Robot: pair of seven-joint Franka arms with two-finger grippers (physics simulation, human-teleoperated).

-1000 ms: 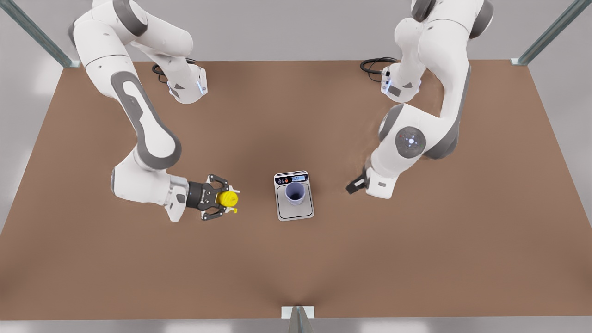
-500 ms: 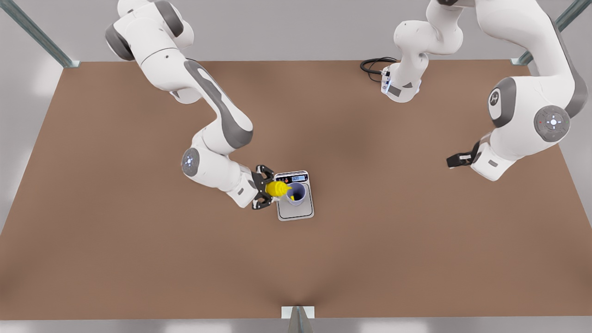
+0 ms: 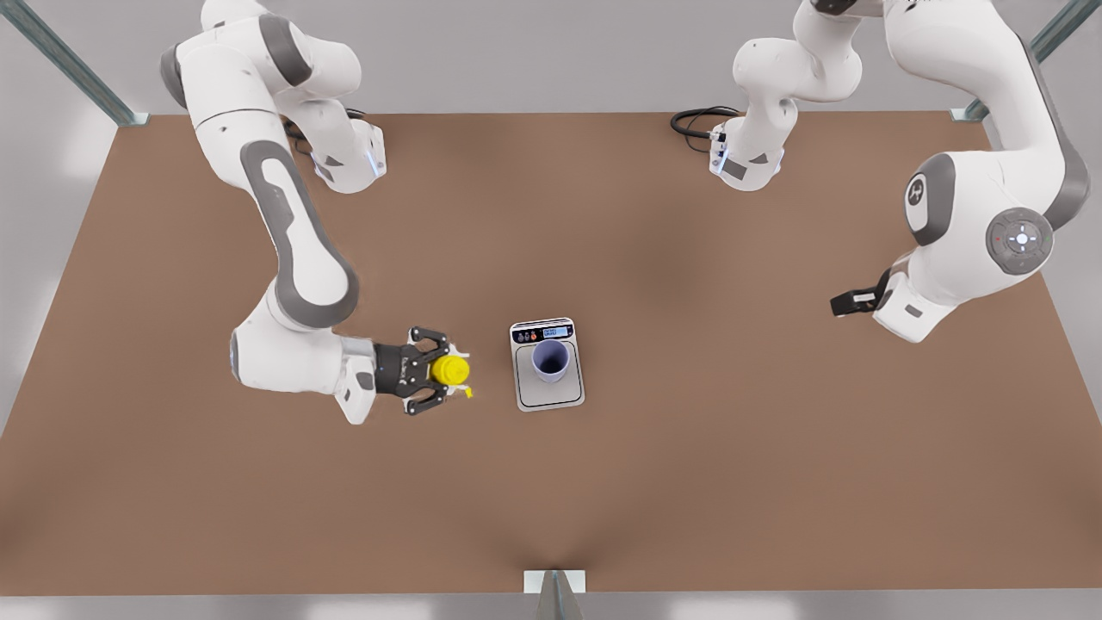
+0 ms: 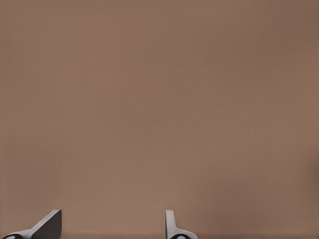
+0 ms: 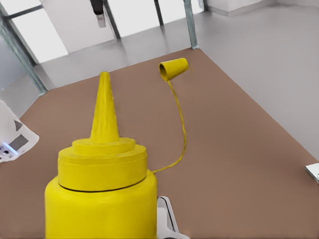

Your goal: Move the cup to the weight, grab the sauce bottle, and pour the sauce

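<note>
The lavender-blue cup (image 3: 549,359) stands upright on the weight (image 3: 551,394), a small scale at the table's middle. To the front view's left of it, apart from it, my right gripper (image 3: 441,370) is shut on the yellow sauce bottle (image 3: 449,369). In the right wrist view the sauce bottle (image 5: 102,194) points its nozzle up, and its small cap (image 5: 174,68) hangs on a thin yellow tether. My left gripper (image 3: 848,301) waits far to the front view's right. In the left wrist view my left gripper (image 4: 110,224) is open over bare table.
The brown table (image 3: 689,482) has open room on all sides of the scale. Both arm bases and a black cable (image 3: 697,120) sit at the far edge. Metal frame posts (image 3: 69,60) stand at the far corners, and a bracket (image 3: 554,581) at the near edge.
The right gripper has drawn the bottle back from over the cup toward the front view's left and turned it upright again. The left arm has barely moved.
</note>
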